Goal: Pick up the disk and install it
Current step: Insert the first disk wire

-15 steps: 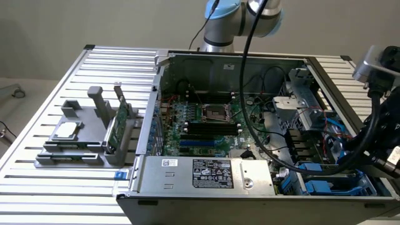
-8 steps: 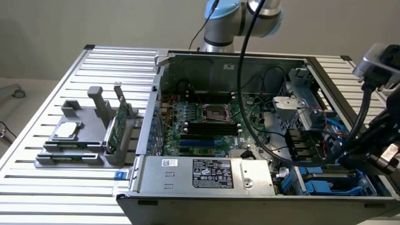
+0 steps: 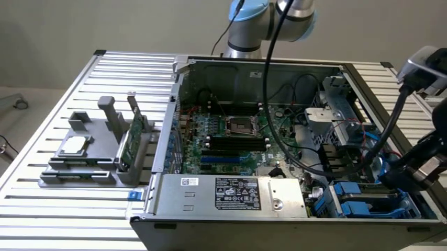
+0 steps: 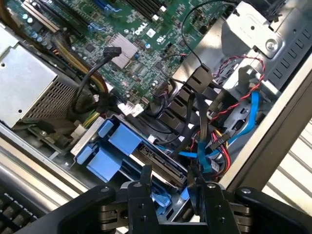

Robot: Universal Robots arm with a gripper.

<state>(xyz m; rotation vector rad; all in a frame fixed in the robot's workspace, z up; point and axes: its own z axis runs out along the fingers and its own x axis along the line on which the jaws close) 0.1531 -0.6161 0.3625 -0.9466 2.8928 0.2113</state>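
Risks snagging the loose blue, red and black cables (image 4: 224, 158) or jamming askew in the corner bay of the open grey metal computer case (image 3: 279, 232), with black claw (image 4: 170, 175) astride the silver-grey hard drive in bright blue plastic carrier (image 4: 158, 162) at lower centre; clamped or released, cannot tell.
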